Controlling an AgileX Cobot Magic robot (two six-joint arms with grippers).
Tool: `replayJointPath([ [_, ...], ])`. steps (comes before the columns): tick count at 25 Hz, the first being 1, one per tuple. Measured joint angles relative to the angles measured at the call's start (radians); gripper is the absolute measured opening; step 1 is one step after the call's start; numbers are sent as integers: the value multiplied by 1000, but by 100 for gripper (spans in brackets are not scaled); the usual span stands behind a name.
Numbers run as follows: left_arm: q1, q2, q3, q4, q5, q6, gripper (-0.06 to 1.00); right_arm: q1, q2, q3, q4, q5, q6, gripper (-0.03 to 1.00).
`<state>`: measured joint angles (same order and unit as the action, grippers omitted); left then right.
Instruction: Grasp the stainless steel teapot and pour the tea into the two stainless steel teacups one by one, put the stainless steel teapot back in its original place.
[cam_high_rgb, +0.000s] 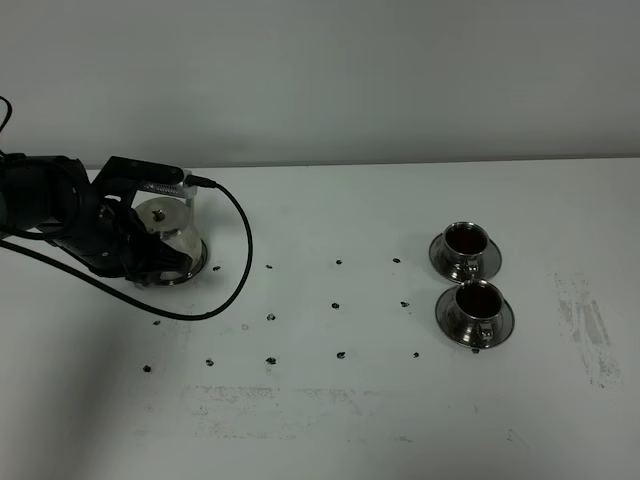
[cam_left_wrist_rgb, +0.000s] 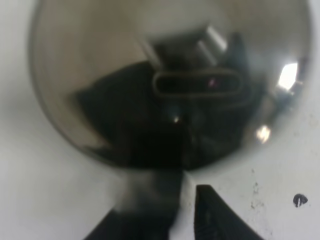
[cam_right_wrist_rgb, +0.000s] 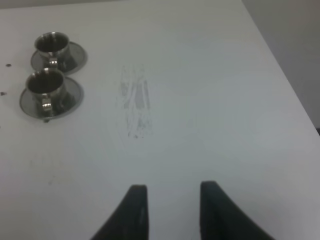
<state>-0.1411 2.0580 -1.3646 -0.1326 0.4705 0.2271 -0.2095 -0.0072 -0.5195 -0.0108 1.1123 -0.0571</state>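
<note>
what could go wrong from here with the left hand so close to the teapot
1. The left hand sits right against the teapot on its saucer; pulling away crooked might drag or tip it.
2. The arm's black cable loops beside the pot and might snag it.
3. Both teacups hold tea; any table jolt might spill it.

A big white table (cam_high_rgb: 330, 420) fills the view; small black dots (cam_high_rgb: 338, 303) sit in rows across its middle; a grey scuff mark (cam_high_rgb: 585, 325) lies at about three o'clock, near the edge; a plain pale wall (cam_high_rgb: 320, 70) stands at twelve o'clock, behind the table.
</note>
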Motion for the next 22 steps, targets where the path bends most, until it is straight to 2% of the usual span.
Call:
replayJointPath([
  [4,0,-1,0,0,-6,1,34,0,0,0,0,0,0,24],
  [14,-13,-67,2,-16,22,1,34,0,0,0,0,0,0,24],
  [22,-31,-315,159,-17,19,7,34,0,0,0,0,0,0,24],
])
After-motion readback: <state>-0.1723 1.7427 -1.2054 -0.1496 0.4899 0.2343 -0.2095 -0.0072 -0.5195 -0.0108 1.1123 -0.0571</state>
